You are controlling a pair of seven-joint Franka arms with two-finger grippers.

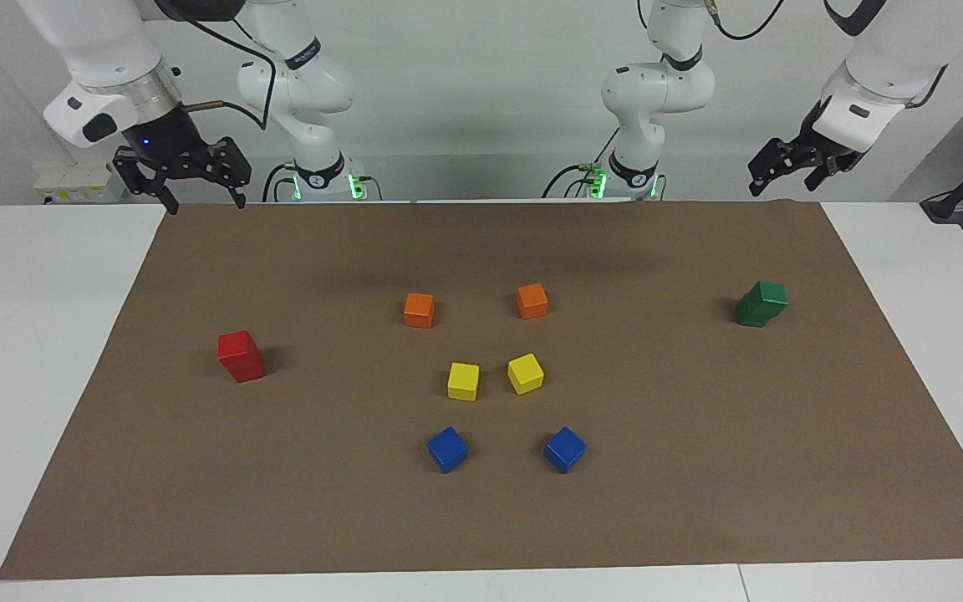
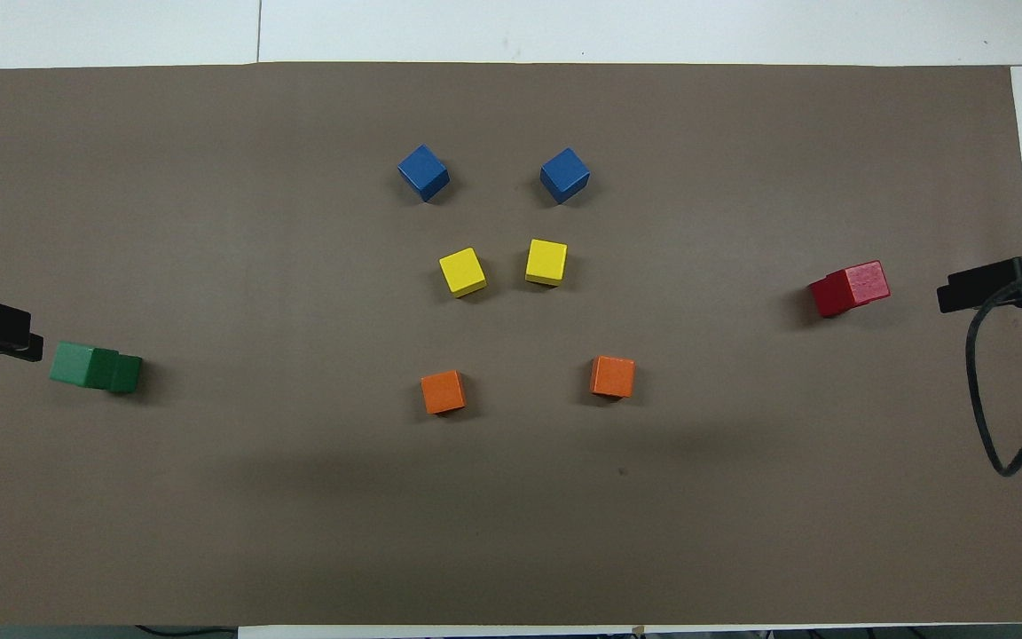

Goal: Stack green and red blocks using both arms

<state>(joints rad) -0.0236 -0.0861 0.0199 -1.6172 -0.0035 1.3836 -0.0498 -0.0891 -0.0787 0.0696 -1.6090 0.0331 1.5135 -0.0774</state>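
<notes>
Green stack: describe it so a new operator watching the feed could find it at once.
Start at the brown mat and go to the left arm's end of it. There the green stack stands alone, under no gripper, two dark green cubes with the upper one sitting askew on the lower. The only other stack is red, at the right arm's end; the cubes mid-mat lie single.

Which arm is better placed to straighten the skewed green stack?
Left. The left gripper hangs over the mat's edge at the green stack's end of the table; the right gripper is up at the red stack's end.
</notes>
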